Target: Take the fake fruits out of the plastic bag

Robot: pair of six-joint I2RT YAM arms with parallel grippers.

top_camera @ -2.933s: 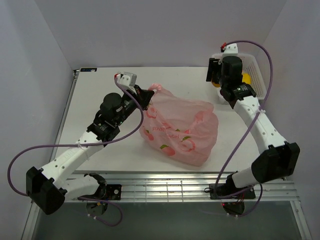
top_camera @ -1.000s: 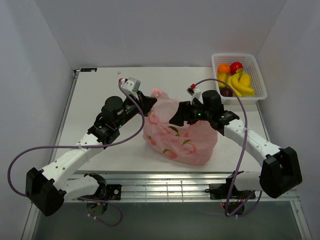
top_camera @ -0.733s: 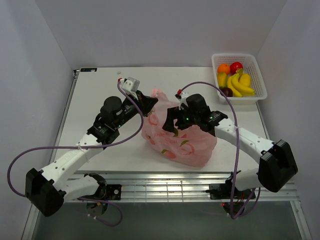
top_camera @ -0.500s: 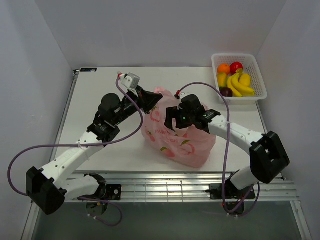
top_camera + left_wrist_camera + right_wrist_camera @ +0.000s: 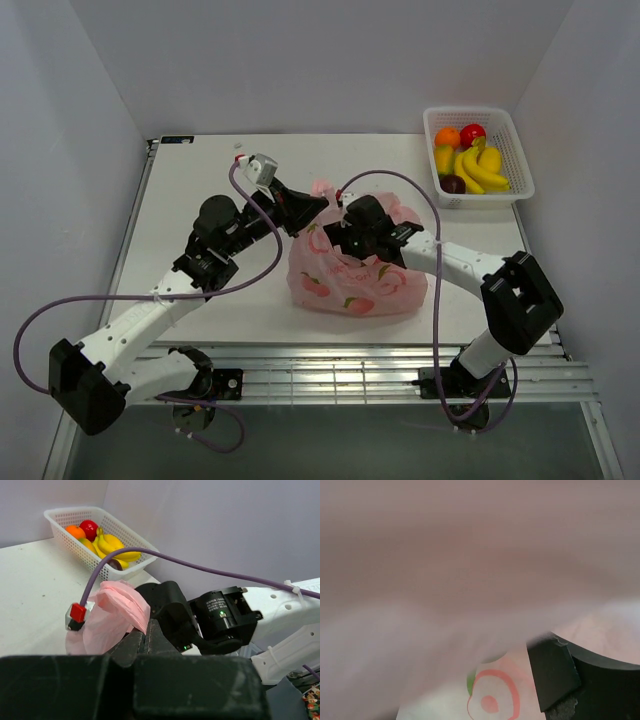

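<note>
Grip: left pincer (image 5: pixel 316 205) pinched together on the top rim of the bag (image 5: pixel 350 280), mid-tabletop (image 5: pixel 200 170).
Reach: right pincer (image 5: pixel 347 228), jaws apart, nosed into the bag's mouth from the right; it is the nearer arm to anything inside.
Seen: fruits (image 5: pixel 468 152) in the basket (image 5: pixel 520 165), far right corner.
Hidden: pink film fills the right wrist view; whether any fruit lies inside the bag cannot be made out.

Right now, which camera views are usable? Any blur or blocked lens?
Top external: sharp, evenly lit, soft shadows; plastic bag and basket read clearly. Left wrist: far scene sharp, left gripper a dark out-of-focus mass along the bottom. Right wrist: nearly all pink blur, bag film at the lens; only one peach print and a finger resolve.
</note>
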